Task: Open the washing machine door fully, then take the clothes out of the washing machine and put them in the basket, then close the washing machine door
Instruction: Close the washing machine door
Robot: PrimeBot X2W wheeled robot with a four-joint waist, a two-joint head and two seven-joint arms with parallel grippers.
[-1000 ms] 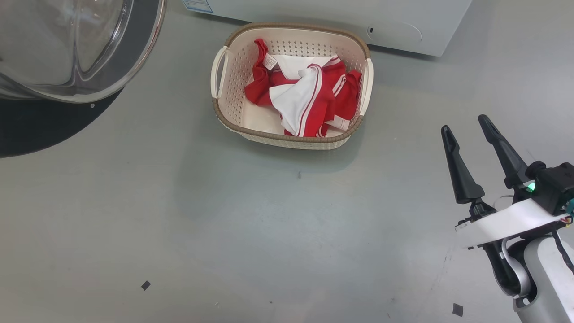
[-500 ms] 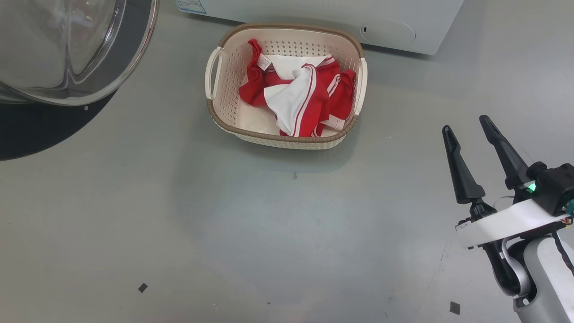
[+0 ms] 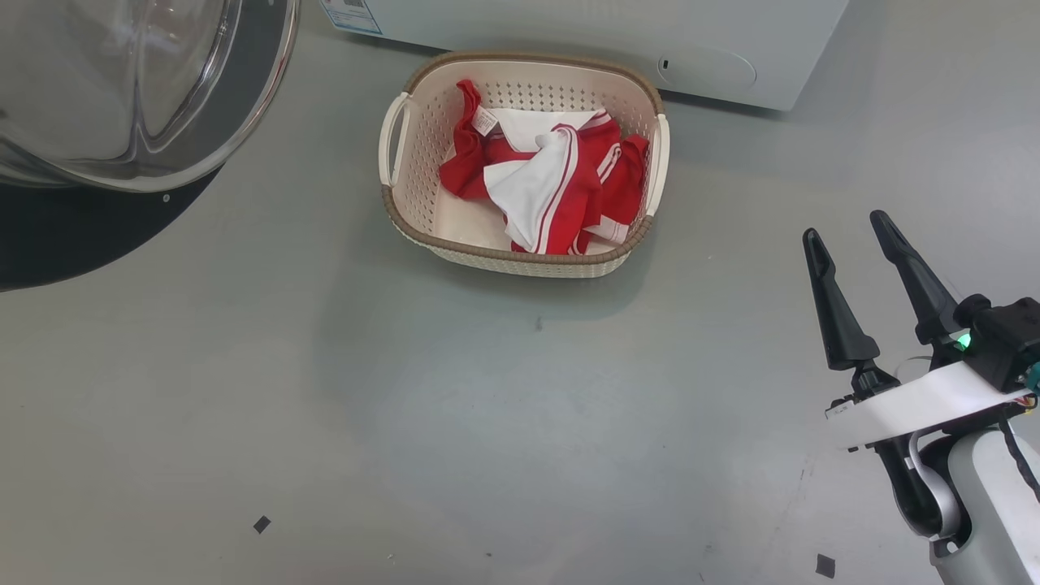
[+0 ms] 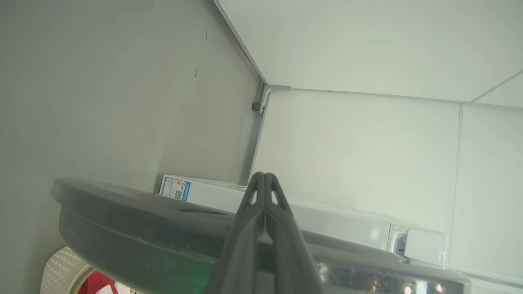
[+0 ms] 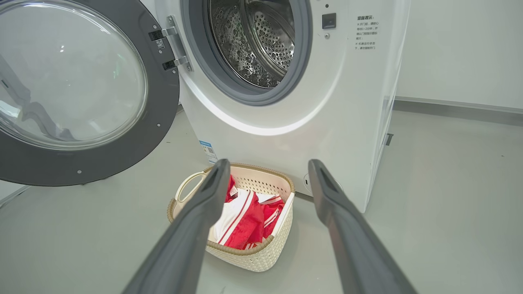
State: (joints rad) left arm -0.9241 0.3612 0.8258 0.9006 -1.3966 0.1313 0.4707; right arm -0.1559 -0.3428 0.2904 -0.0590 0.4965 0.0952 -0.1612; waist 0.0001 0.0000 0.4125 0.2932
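step: close washing machine door (image 3: 122, 89), upper left | left claw (image 4: 264, 179) together by rim: push steadily | right claw (image 3: 847, 230) apart, idle | clothes (image 3: 561, 179) in basket (image 3: 520, 262)

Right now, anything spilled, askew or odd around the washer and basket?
Nothing stands out. The red-and-white clothes lie wholly inside the cream perforated plastic basket, upright on the grey floor. The round black-rimmed glass door hangs open; the perforated steel drum looks empty. Small dark scraps dot it.

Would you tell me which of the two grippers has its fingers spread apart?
The right gripper: its two fingers stand wide apart, whereas the left gripper's are pressed together.
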